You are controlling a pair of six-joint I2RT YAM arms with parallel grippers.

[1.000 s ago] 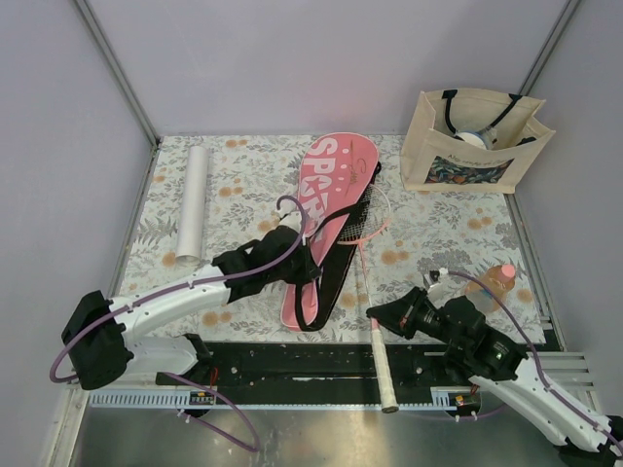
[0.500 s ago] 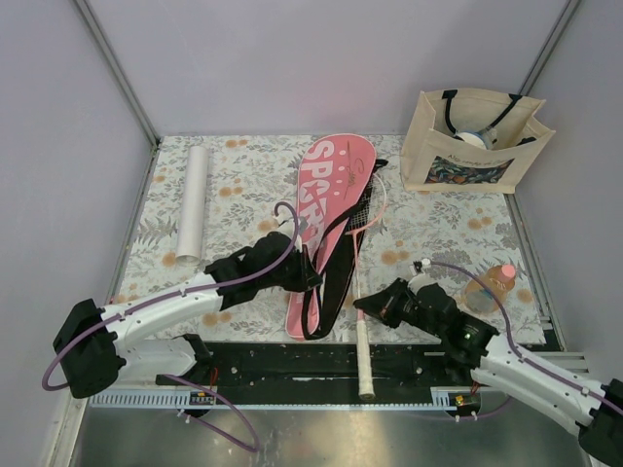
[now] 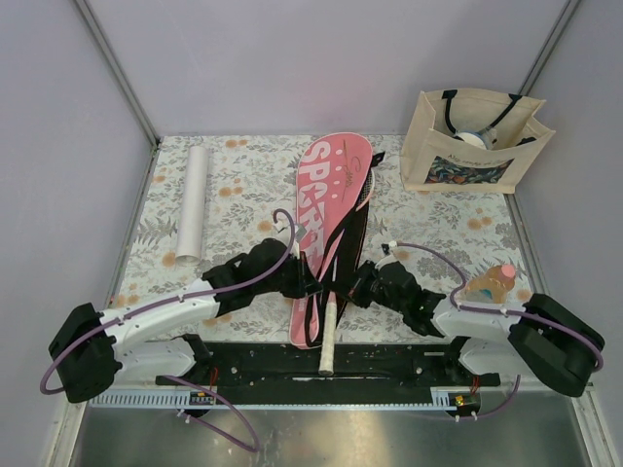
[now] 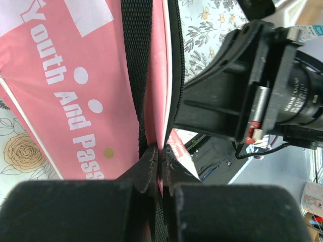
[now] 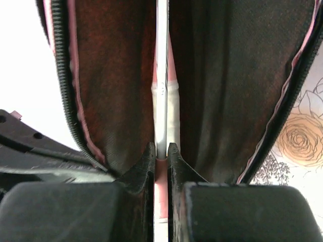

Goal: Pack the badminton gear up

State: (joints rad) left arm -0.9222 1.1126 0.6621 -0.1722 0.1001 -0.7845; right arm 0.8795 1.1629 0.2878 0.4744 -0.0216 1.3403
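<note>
The right gripper, low in the frame, is clamped on the thin shaft of the racket, inside the gaping racket cover. The left gripper pinches the cover's soft edge, bottom centre. The racket looks light but whippy, so a hold nearer the white handle would likely steady it.

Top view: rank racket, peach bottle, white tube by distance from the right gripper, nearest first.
1. racket: gripped by the right gripper, centre front.
2. peach bottle: off to the gripper's right, by the table's right edge.
3. white tube: far across, on the table's left side.
</note>
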